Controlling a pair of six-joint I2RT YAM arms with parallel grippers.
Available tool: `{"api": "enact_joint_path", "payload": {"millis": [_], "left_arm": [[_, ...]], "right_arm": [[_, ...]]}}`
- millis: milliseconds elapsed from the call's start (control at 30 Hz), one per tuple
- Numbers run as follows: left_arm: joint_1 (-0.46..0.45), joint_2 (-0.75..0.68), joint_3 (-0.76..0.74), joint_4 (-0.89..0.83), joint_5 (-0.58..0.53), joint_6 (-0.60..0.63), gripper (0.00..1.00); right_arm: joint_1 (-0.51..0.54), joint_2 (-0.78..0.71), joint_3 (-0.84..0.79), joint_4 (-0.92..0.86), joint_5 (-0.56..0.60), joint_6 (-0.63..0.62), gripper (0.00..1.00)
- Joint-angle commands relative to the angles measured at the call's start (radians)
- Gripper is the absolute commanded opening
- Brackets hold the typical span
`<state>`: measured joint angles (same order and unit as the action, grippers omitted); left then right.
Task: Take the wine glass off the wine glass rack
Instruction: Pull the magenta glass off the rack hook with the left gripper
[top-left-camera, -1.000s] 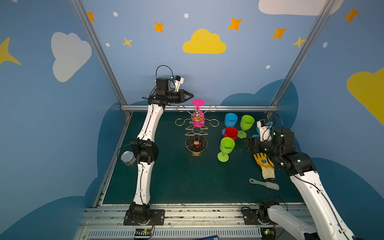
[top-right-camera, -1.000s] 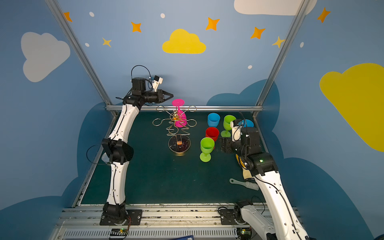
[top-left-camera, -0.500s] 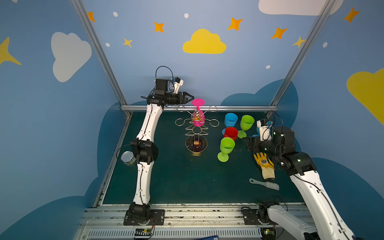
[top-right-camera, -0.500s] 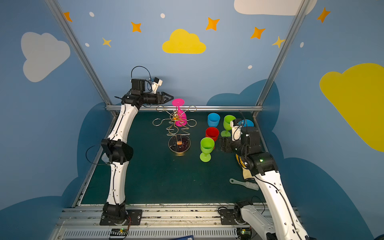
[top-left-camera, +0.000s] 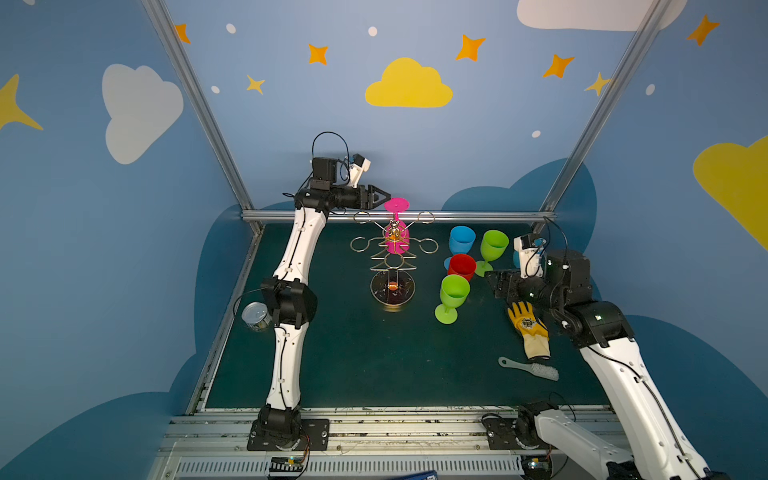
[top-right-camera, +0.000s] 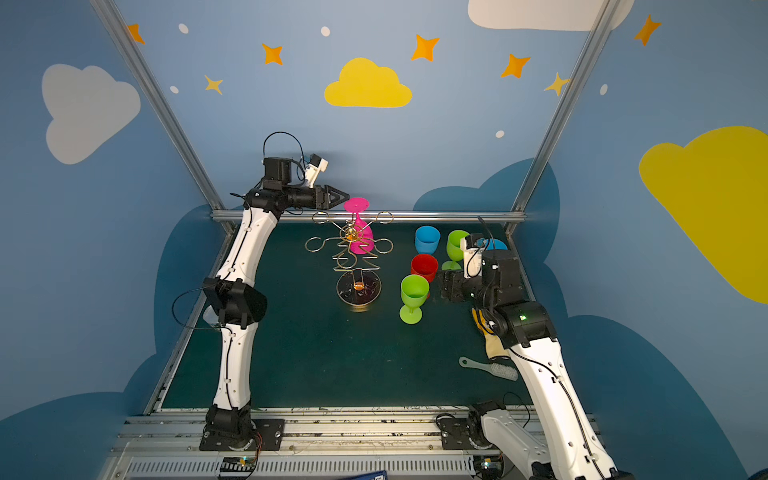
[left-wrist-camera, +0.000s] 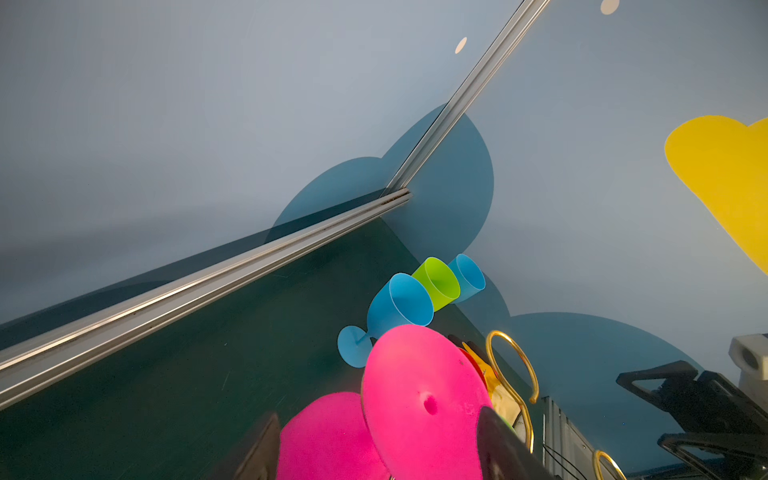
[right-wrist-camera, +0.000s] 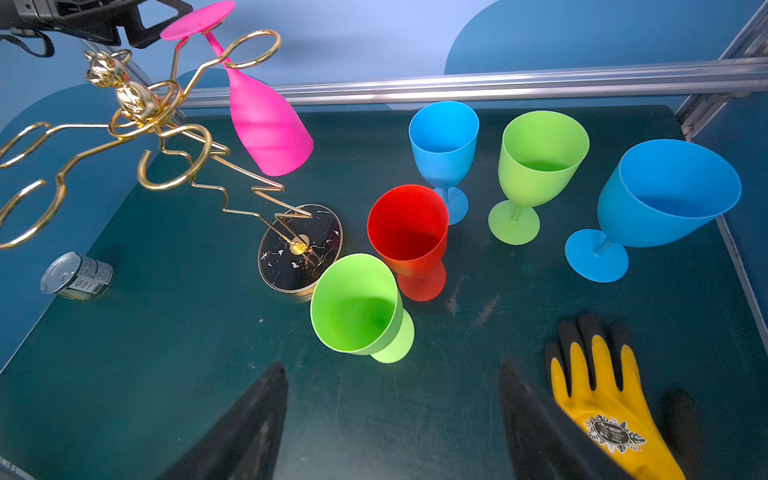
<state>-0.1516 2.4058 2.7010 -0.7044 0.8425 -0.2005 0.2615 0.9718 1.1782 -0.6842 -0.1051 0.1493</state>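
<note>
Right wrist: rack (right-wrist-camera: 320, 257) on green tabletop (right-wrist-camera: 166, 353), blue walls (right-wrist-camera: 353, 41).

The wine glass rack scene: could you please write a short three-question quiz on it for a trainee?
1. True or false: the pink wine glass hangs bowl-down on the wine glass rack.
2. Multiple choice: which colour shows on just one glass standing on the table? A blue; B green; C red.
3. Short answer: which gripper is beside the hanging glass's foot?

Key
1. True.
2. C, the red glass.
3. The left gripper, with its jaws open.
</note>
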Motion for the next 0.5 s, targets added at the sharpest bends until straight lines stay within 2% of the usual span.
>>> {"api": "enact_joint_path", "payload": {"millis": [0, 467], "left_arm": [[-0.002, 0.032, 0.023, -0.017, 0.025, 0.029, 0.73], [-0.017, 0.064, 0.02, -0.044, 0.047, 0.052, 0.68]], "right_arm": [[-0.004, 0.006, 0.023, 0.016, -0.014, -0.002, 0.78], [-0.005, 0.022, 0.023, 0.026, -0.015, -0.004, 0.78]]}}
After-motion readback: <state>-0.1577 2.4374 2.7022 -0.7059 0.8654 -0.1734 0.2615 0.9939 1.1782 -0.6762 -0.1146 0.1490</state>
